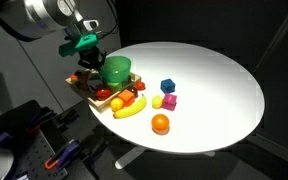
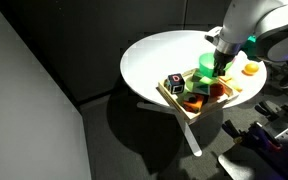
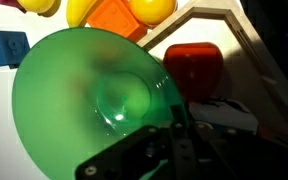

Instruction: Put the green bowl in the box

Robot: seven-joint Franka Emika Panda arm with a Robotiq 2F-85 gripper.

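The green bowl [image 1: 116,70] [image 2: 205,68] is at the table's rim, over the side of the wooden box [image 1: 96,93] [image 2: 181,106] nearest the table's middle. I cannot tell whether it rests there or hangs. My gripper [image 1: 92,58] [image 2: 220,62] is at the bowl's edge. In the wrist view the bowl [image 3: 84,95] fills the left half, and my gripper [image 3: 174,120] is shut on its rim, one finger inside and one outside. The box's light wooden wall [image 3: 252,38] runs along the right.
In the box lie a dark cube [image 2: 174,83] and orange and red toys [image 2: 192,103]. On the table beside it are a banana [image 1: 130,109], an orange [image 1: 160,123], a blue block [image 1: 168,86], a pink block and a round yellow fruit [image 1: 165,100].
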